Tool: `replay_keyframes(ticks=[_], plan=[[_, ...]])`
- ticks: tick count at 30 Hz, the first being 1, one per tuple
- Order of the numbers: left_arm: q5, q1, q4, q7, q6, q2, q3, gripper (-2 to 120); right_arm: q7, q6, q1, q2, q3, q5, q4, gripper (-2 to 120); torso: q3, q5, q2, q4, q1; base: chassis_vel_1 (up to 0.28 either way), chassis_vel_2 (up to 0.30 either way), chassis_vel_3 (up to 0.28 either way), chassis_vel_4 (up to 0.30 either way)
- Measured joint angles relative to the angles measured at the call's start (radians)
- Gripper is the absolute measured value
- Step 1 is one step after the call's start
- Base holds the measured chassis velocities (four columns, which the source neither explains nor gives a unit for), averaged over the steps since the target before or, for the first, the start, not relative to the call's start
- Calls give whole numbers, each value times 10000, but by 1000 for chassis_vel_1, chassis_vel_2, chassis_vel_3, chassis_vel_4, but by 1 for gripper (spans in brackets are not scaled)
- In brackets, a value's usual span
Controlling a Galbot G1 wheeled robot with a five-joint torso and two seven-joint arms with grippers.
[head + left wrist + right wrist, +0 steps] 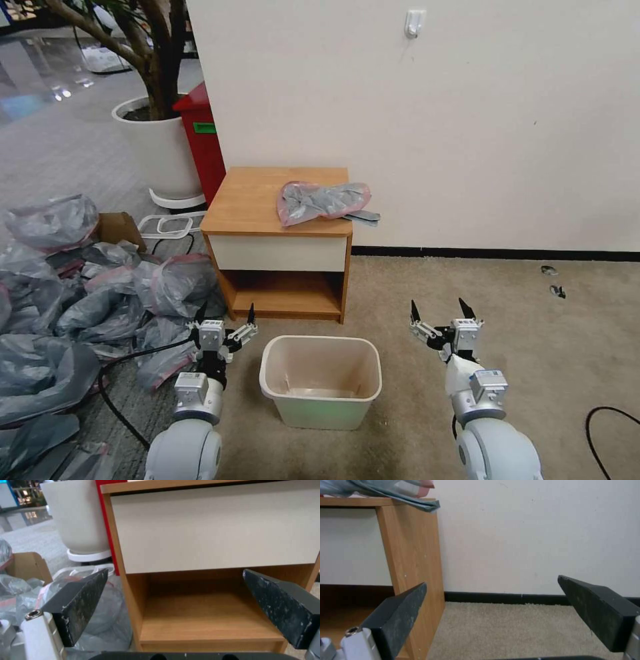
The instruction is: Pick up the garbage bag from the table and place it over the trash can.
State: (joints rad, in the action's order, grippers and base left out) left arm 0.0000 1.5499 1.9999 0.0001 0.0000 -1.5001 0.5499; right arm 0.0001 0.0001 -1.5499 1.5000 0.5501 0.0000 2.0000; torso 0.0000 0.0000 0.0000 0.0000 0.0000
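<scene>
The left gripper (225, 315) hangs low above the floor, its two black fingers (78, 605) spread wide apart with nothing between them. Straight ahead of it is the open lower shelf of the table (277, 257), and just beside it, on its inner side, stands the trash can (321, 381). On its outer side lies a pile of grey bags (87, 300) on the floor. The right gripper (440, 310) hangs at about the same height on the other side of the trash can, also wide open and holding nothing; ahead of it are the carpet (520, 630) and the white wall (536, 535). The garbage bag (322, 201) lies crumpled on the table top, well above and ahead of both grippers, nearer to the right one, and one corner of it hangs over the table's edge (420, 503).
</scene>
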Motion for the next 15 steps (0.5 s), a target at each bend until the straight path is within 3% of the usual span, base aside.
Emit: replay_keyframes(ticks=[15], plan=[[0, 0, 0, 0, 0, 0, 0, 100, 0, 0, 0, 0, 0, 0, 0, 100, 0, 0, 0, 0, 0, 0, 0, 0, 0]])
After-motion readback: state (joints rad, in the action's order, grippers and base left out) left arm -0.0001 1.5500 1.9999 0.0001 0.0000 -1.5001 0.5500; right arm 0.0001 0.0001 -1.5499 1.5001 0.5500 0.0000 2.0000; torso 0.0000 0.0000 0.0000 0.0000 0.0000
